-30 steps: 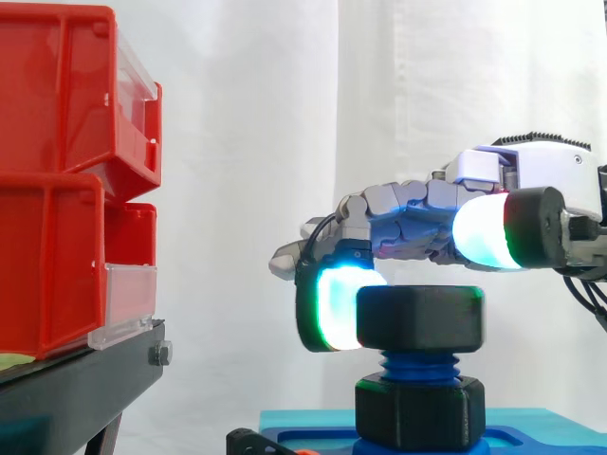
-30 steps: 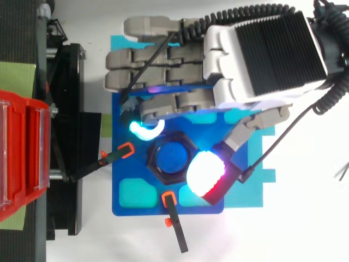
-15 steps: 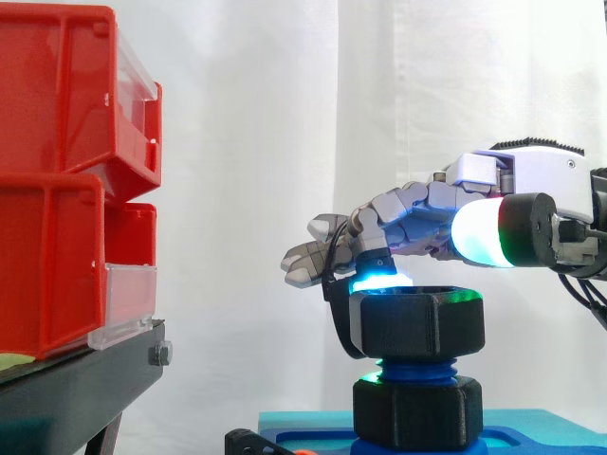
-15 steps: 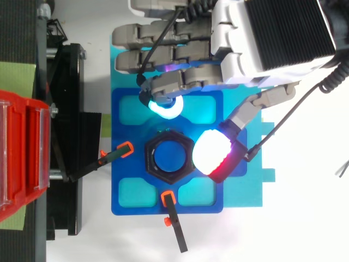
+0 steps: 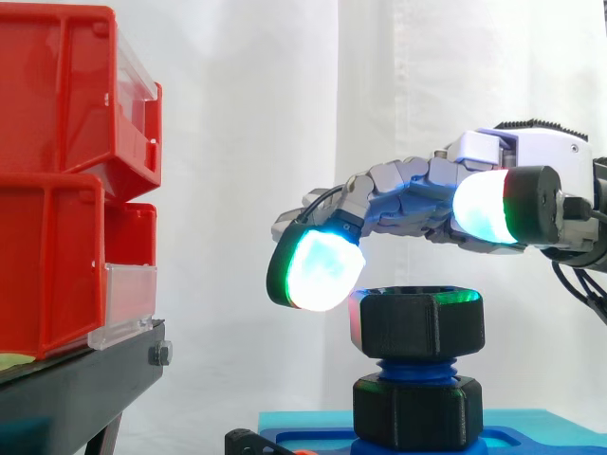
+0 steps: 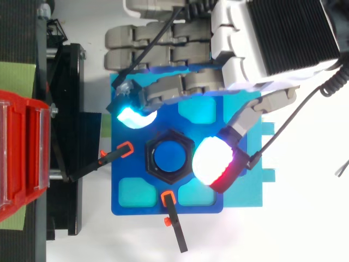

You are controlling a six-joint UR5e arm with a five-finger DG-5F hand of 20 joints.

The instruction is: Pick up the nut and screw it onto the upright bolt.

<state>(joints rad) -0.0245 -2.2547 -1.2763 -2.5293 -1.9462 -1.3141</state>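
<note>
Nut (image 5: 417, 322) sits threaded on the upright blue bolt (image 6: 170, 158), at the centre of the blue plate (image 6: 117, 174), above a second black nut (image 5: 414, 409). I see the hand (image 6: 272, 38) hovering over it, fingers (image 5: 318, 268) spread wide and holding nothing. The cyan pad hangs off the nut's left side, the thumb pad (image 6: 215, 164) above its right.

No legible text, no labels, numbers or signs, none on red bins (image 5: 57, 180), nut (image 5: 417, 324), hand (image 5: 531, 166)
</note>
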